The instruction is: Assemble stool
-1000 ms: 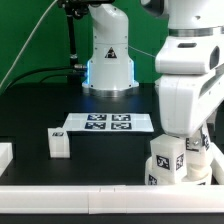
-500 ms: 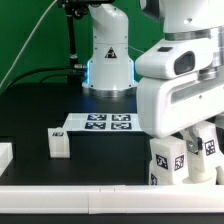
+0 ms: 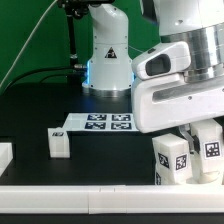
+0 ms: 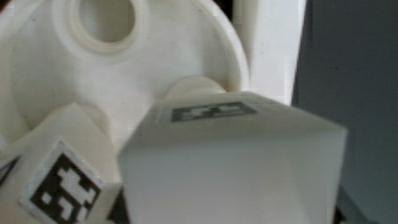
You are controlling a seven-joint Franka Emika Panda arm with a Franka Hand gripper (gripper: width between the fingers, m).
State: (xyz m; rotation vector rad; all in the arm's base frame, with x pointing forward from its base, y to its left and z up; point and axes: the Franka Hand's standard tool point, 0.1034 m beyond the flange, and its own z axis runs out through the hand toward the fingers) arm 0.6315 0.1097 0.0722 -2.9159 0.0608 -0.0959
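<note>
The round white seat disc lies flat on the table at the right, with a hollow socket showing. One tagged white leg is set in it, also seen in the wrist view. A second tagged leg fills the wrist view right at the jaws, with its end against the disc. My gripper is mostly hidden under the wrist and appears shut on this leg. A third leg lies loose on the table at the exterior view's left.
The marker board lies mid-table in front of the robot base. A white rail runs along the front edge. A white block sits at the left edge.
The wrist has turned and its housing has swung toward the exterior view's left. The tagged legs at the right have shifted a little to the right. The loose leg has not moved.
</note>
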